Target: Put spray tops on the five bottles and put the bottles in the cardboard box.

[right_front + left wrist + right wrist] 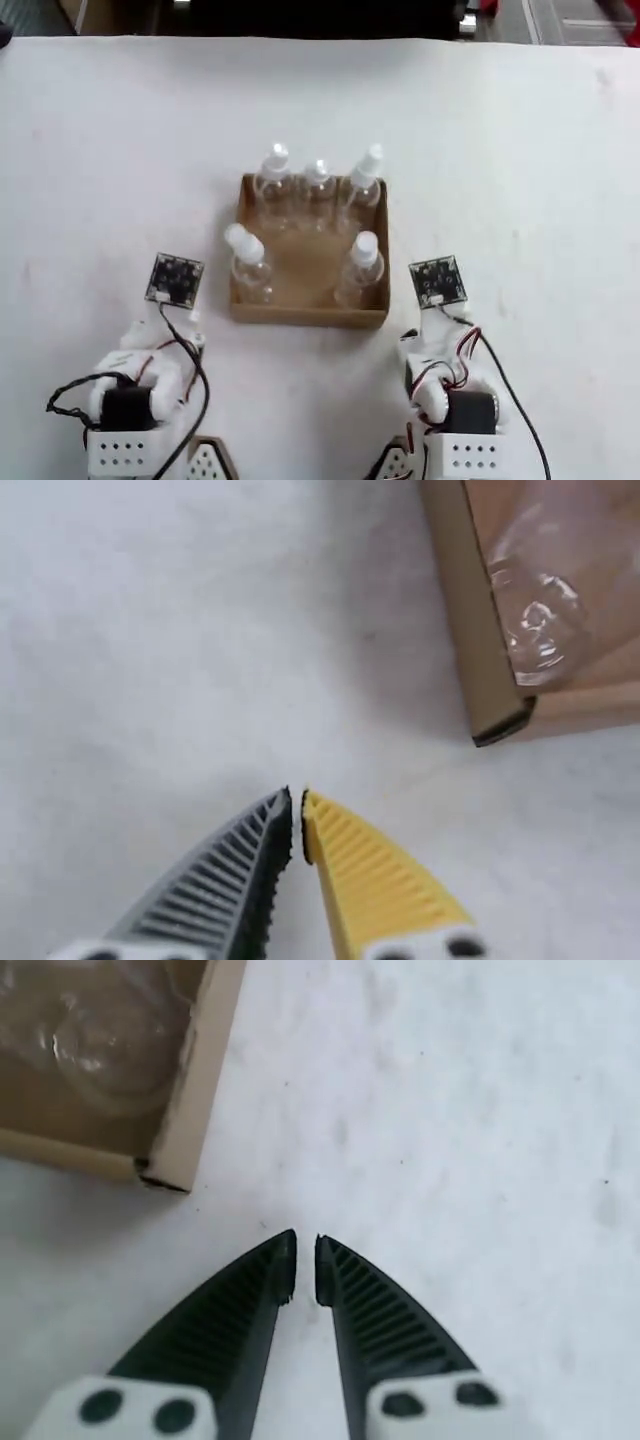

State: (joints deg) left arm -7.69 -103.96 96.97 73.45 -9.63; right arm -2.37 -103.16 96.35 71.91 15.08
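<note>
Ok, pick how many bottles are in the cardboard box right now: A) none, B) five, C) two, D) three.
B: five bottles with spray tops stand in the cardboard box, three along its far wall and two nearer the arms.

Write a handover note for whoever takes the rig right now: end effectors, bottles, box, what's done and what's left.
Left end effector: shut, empty, over the table by the box's near left corner.
Right end effector: shut, empty, by the box's near right corner.
Box: on the table ahead of both arms.
Bottles: all five stand in the box, three along the far wall and two nearer.
Done: each bottle shows a white top, and all are boxed.
Left: nothing obvious. Whether the tops are fully seated cannot be told from here, so check them.
</note>
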